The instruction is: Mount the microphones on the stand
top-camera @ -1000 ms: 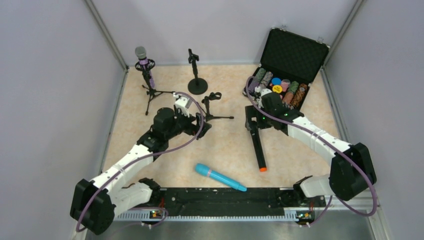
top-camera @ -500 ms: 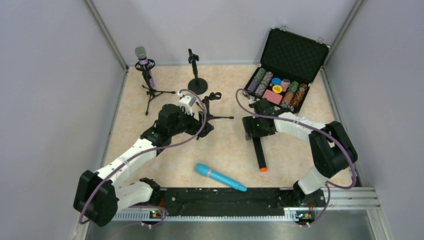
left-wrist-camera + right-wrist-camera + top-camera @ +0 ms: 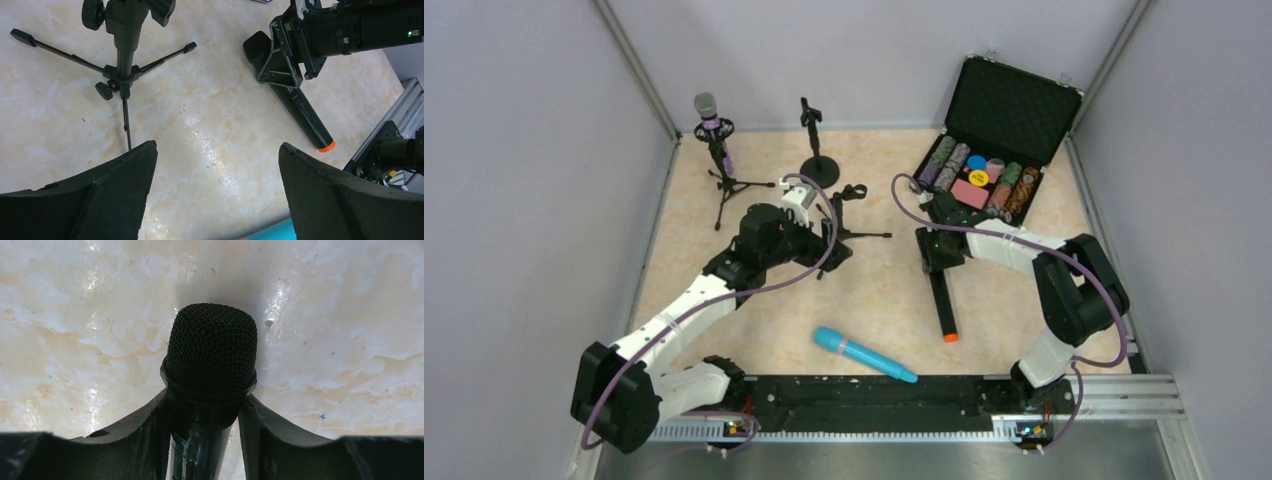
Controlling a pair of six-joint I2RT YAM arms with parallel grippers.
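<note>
The black microphone [image 3: 943, 305] with an orange end lies on the table right of centre. My right gripper [image 3: 939, 250] is shut on its neck, and both fingers press in just below the mesh head [image 3: 211, 347]. My left gripper [image 3: 217, 150] hangs open over bare table, holding nothing, beside the low tripod stand [image 3: 844, 230] with an empty clip. That stand [image 3: 122, 75] and the black microphone [image 3: 300, 107] also show in the left wrist view. The light blue microphone [image 3: 864, 354] lies near the front. A purple microphone [image 3: 707, 110] sits in the tall tripod stand [image 3: 722, 175] at back left.
A round-base stand [image 3: 817, 165] with an empty clip stands at the back centre. An open black case [image 3: 1009, 95] with poker chips sits at back right. A black rail [image 3: 874, 395] runs along the near edge. Grey walls close in both sides.
My right gripper came down over the head end of the black microphone and closed on its neck, and its arm folded in. The left gripper edged slightly toward the low tripod stand.
</note>
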